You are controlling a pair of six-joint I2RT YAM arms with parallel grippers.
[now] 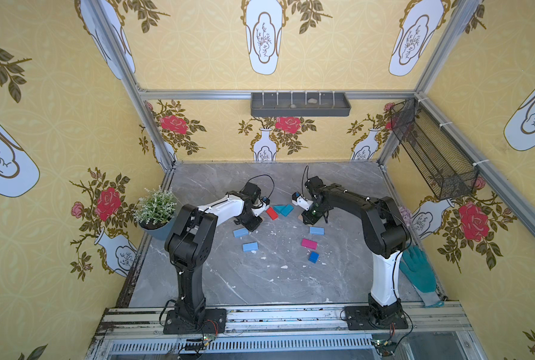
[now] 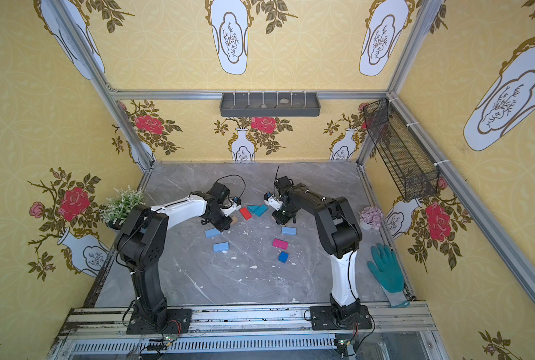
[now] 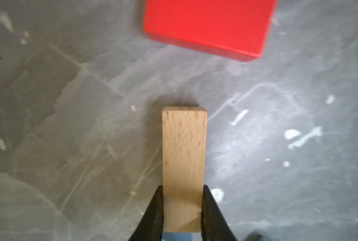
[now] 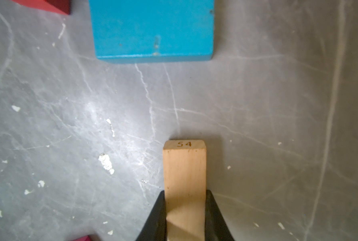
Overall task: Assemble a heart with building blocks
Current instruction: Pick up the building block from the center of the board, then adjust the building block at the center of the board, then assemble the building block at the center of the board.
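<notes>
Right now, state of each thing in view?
Left gripper: shut on plain tan block.
Right gripper: shut on tan block 54.
Red block: flat, free.
Teal blocks: flat, touching.
Light-blue blocks: flat, apart.
Magenta block: flat, free.
Blue cube: free.
Heart: not formed.

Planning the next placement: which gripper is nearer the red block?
Left. The left gripper, shut on a tan block, is beside the red block; the right gripper sits farther off, past the teal blocks.

On my feed, the left pincer (image 2: pixel 227 224) and right pincer (image 2: pixel 281 220) sat low over the grey tabletop (image 2: pixel 197 280), flanking the red block (image 2: pixel 245 213) and adjoining teal blocks (image 2: pixel 257 209). A tan wood block (image 2: pixel 234 220) peeked out beside the left pincer. Light-blue blocks (image 2: pixel 221 247), the magenta block (image 2: pixel 280 243) and the dark-blue cube (image 2: pixel 283 256) lay scattered, apart.
</notes>
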